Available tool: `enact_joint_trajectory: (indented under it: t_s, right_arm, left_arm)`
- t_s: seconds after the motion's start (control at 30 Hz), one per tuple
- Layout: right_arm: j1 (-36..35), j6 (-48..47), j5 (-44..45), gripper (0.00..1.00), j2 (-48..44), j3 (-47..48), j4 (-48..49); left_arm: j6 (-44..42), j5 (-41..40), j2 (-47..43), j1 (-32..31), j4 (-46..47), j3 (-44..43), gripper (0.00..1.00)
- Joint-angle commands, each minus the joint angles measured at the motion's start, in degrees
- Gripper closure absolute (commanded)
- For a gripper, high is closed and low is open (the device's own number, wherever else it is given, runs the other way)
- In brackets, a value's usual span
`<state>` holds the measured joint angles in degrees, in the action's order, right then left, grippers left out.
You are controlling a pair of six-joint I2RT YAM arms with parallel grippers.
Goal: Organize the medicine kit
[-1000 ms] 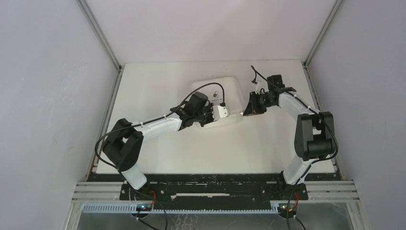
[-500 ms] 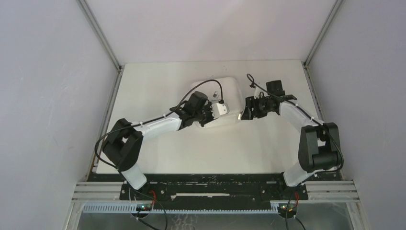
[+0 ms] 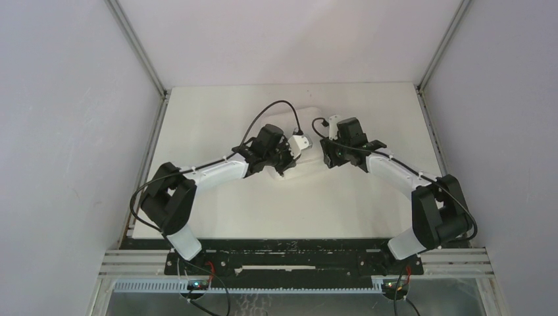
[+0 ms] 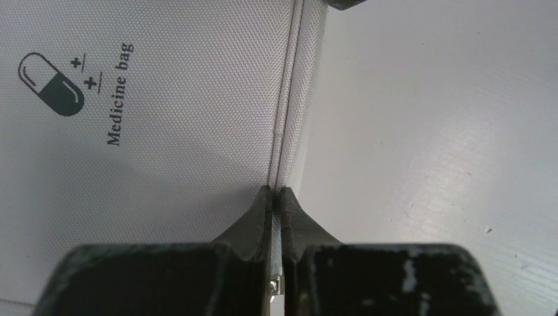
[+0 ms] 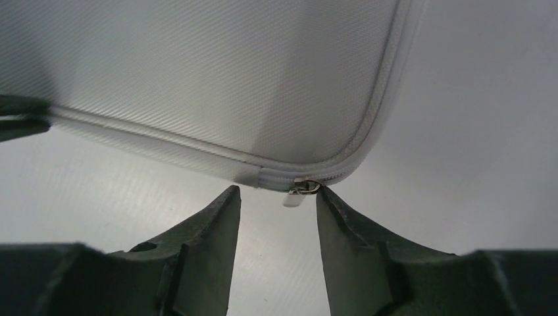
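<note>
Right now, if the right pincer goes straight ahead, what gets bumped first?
Probably the little metal zip pull at the corner of the white fabric medicine kit, just ahead of the right pincer.

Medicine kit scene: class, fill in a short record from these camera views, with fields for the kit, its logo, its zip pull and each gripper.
kit: white fabric medicine kit, rounded-square zip case, closed, flat on the white table
logo: dark pill symbol beside the words "Medicine bag"
zip pull: small metal zip pull at a rounded corner of the kit
left gripper: shut, pinching the kit's zip seam at its edge
right gripper: open, one jaw on each side of the zip pull, not closed on it
</note>
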<state>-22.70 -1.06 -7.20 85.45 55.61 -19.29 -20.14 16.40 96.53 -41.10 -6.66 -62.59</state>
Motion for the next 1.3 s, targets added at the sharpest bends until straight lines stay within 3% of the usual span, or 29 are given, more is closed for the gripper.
enact_joint_trajectory:
  t_s: [0.0,0.53,0.7,0.87,1.03,1.27]
  right_arm:
    - [-1.6,-0.2,11.0,0.56,1.5,0.6,3.7]
    - [-3.1,-6.8,19.1,0.75,2.9,1.0,6.1]
    - [-3.8,-8.2,18.3,0.75,3.0,1.1,6.7]
    - [-4.3,-9.7,18.3,0.67,3.2,1.1,7.5]
    - [-5.0,-10.9,18.4,0.65,3.4,1.5,7.4]
    - [-6.7,-12.9,18.0,0.78,3.3,1.5,7.4]
  left_arm:
    - [7.1,5.7,0.5,-0.3,-1.1,1.8,1.0]
    - [8.9,7.1,0.6,-0.1,-0.5,2.1,1.0]
    - [8.9,7.2,0.9,0.1,-0.6,2.0,1.0]
    - [8.9,7.8,1.1,0.5,-0.9,1.8,1.0]
    - [9.1,8.8,1.4,0.9,-1.2,1.4,1.0]
    - [9.2,9.0,1.6,1.4,-1.4,1.2,1.0]
